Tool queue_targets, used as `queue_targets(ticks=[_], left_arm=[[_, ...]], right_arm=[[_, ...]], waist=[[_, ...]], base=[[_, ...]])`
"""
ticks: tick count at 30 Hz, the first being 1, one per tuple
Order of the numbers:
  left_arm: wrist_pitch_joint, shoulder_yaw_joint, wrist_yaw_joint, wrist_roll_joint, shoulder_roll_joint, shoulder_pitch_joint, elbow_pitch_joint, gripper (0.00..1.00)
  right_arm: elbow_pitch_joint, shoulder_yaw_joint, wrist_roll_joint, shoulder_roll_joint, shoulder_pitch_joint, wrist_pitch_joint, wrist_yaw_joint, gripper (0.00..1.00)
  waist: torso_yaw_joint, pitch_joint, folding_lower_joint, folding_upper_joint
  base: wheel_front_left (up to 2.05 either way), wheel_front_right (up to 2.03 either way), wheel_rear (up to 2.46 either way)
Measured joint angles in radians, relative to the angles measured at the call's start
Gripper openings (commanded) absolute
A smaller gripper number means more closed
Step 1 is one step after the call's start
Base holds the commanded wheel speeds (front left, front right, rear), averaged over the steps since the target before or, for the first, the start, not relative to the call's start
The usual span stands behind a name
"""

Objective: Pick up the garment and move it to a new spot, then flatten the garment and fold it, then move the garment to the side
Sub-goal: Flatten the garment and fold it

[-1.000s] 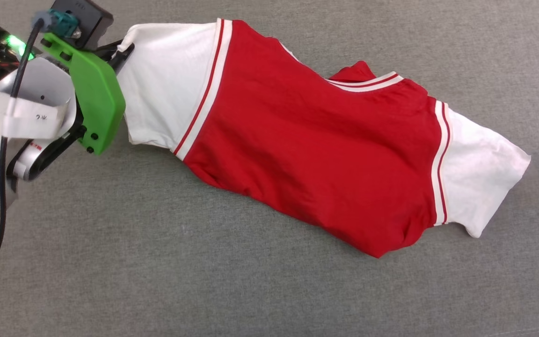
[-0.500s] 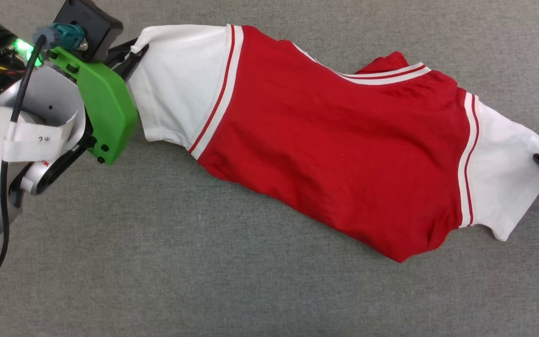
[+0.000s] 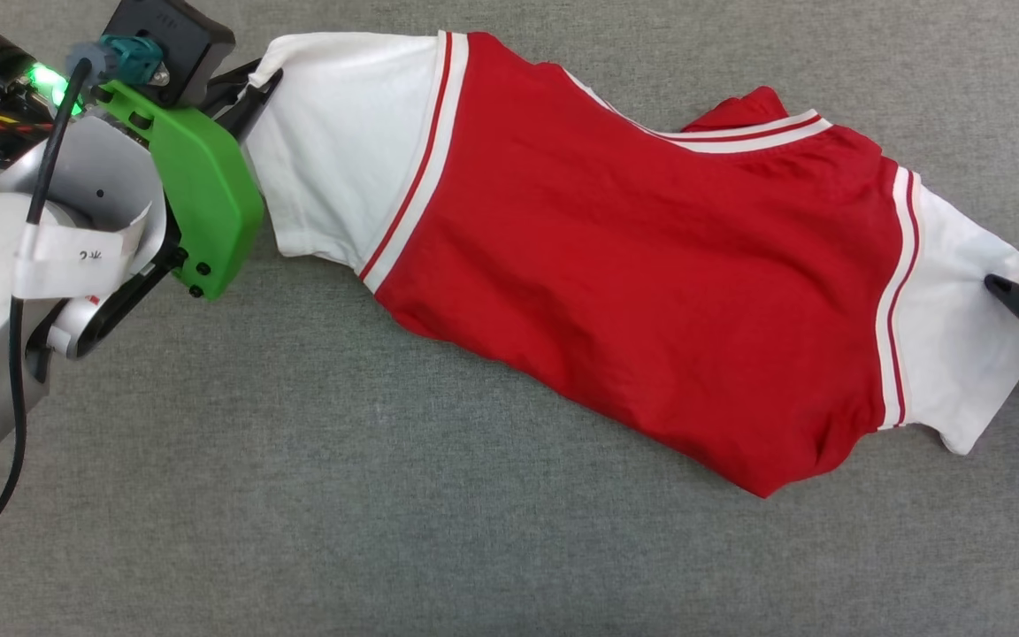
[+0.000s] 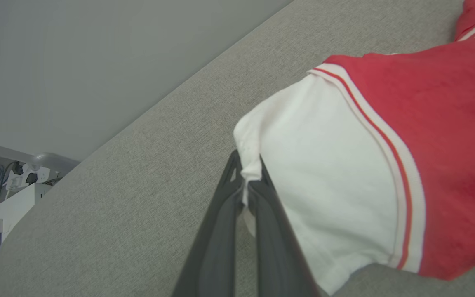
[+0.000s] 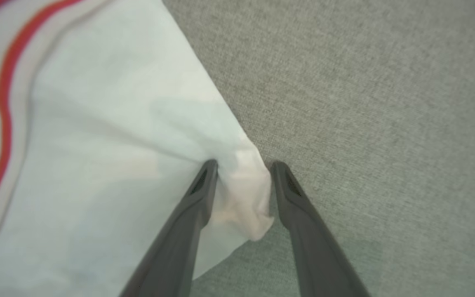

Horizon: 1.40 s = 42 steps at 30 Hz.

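Reaching in from beyond the red T-shirt's (image 3: pixel 633 265) far right end, the right end effector (image 5: pixel 243 164) has arrived at the right-hand sleeve (image 3: pixel 952 336). Its fingers stand apart, one on each side of that sleeve's outer corner, not yet pinching it. The left end effector (image 4: pixel 245 173) is clamped on a small tuck of the left-hand sleeve (image 3: pixel 341 150) at the shirt's opposite end. The shirt lies slantwise on the grey worktop (image 3: pixel 297 487), its body rumpled and its lower part apparently tucked under.

Both holds look shallow. If the right fingers close on only the corner's edge, or on one layer, the thin fabric would likely slip free once the arms pull apart, and a hard stretch might also tug the left tuck loose.

Nothing near the shirt blocks either arm. A power strip (image 4: pixel 25 175) with cables sits well beyond the left sleeve, off the worktop.
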State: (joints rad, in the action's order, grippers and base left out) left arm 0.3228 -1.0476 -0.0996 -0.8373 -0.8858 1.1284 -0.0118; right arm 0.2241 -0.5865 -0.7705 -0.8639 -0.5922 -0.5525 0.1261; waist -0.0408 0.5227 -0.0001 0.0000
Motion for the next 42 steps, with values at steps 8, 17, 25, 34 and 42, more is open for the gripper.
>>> queue_targets(ticks=[8,17,25,34,42], left_arm=[[-0.102,0.006,0.007,0.009,0.0,-0.016,0.009,0.0],[-0.25,0.047,-0.04,0.075,-0.018,-0.018,-0.049,0.0],[-0.296,0.098,-0.105,0.128,-0.049,-0.003,-0.139,0.0],[-0.314,0.17,-0.126,0.141,-0.051,0.105,-0.187,0.0],[-0.323,0.202,-0.105,0.145,0.026,0.218,-0.125,0.0]], right_arm=[[0.013,-0.005,0.04,0.017,-0.014,0.203,0.005,0.0],[-0.091,0.154,0.119,0.001,-0.024,0.348,0.005,0.0],[-0.229,0.37,0.203,0.064,-0.018,0.363,0.005,0.0],[-0.371,0.557,0.25,0.145,-0.027,0.327,0.005,0.0],[-0.389,0.568,0.275,0.181,-0.151,0.306,0.005,0.0]], waist=[[-0.011,-0.063,0.0,0.0001],[-0.011,-0.167,0.0,0.0001],[-0.003,-0.254,0.0,0.0001],[0.014,-0.309,0.0,0.0001],[0.022,-0.272,0.0,0.0001]], base=[[0.0,0.0,0.0],[0.0,0.0,0.0],[0.0,0.0,0.0],[0.0,0.0,0.0],[0.0,0.0,0.0]])
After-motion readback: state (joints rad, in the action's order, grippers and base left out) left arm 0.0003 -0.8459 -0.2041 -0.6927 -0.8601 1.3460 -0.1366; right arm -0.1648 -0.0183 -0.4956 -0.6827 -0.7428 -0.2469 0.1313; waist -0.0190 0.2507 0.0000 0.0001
